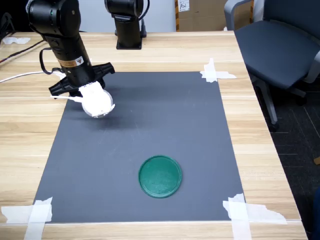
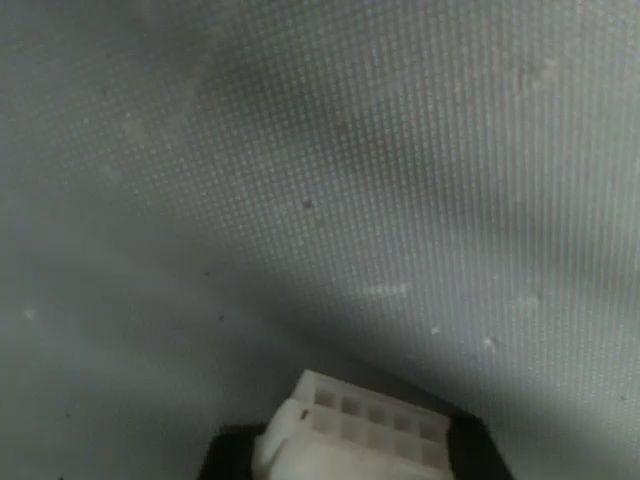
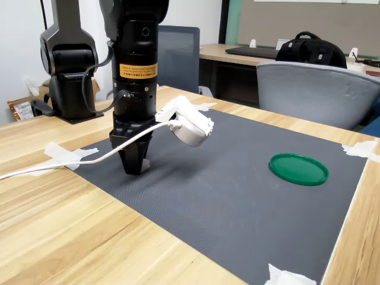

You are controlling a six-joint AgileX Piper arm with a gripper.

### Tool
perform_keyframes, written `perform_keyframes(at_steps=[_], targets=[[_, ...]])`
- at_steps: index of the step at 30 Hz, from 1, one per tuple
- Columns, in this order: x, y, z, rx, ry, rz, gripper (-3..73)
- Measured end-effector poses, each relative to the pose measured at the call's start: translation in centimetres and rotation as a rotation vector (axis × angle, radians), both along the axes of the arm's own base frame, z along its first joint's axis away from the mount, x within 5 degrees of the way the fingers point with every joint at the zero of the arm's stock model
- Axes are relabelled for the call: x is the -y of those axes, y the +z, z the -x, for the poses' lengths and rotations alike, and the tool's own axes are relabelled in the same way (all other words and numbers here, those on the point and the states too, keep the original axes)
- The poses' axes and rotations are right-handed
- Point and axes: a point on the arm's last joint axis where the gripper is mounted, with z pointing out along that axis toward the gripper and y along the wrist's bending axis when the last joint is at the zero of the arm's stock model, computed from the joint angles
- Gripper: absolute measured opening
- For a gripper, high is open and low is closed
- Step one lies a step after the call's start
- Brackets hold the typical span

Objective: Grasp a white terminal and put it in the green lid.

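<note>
Terminal (image 2: 355,430) sits between the gripper (image 3: 135,166) jaws, low over the mat (image 1: 165,115), well apart from the lid (image 1: 160,176). Grip appears closed on it. Judged light, rigid, slippery plastic; flat sides suit clamping.

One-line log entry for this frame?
phase: grasp | gripper: down at mat, shut on white terminal | green lid: empty, apart
</note>
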Motion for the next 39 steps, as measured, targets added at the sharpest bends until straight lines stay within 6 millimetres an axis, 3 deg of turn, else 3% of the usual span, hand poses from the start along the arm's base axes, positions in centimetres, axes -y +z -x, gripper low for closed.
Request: perform_keyframes(at_steps=[5, 18, 24, 31, 39], targets=[[0.0, 1.4, 0.1, 0.043, 0.007, 0.016, 32.8], [-0.3, 11.1, -3.0, 0.248, -0.021, -0.052, 32.8], [-2.5, 14.6, -4.3, 0.323, 0.048, -0.099, 32.8], [-7.5, 14.9, -6.9, 0.307, 0.136, -0.123, 32.8], [-13.1, 12.3, -10.4, 0.264, 0.21, -0.098, 32.8]])
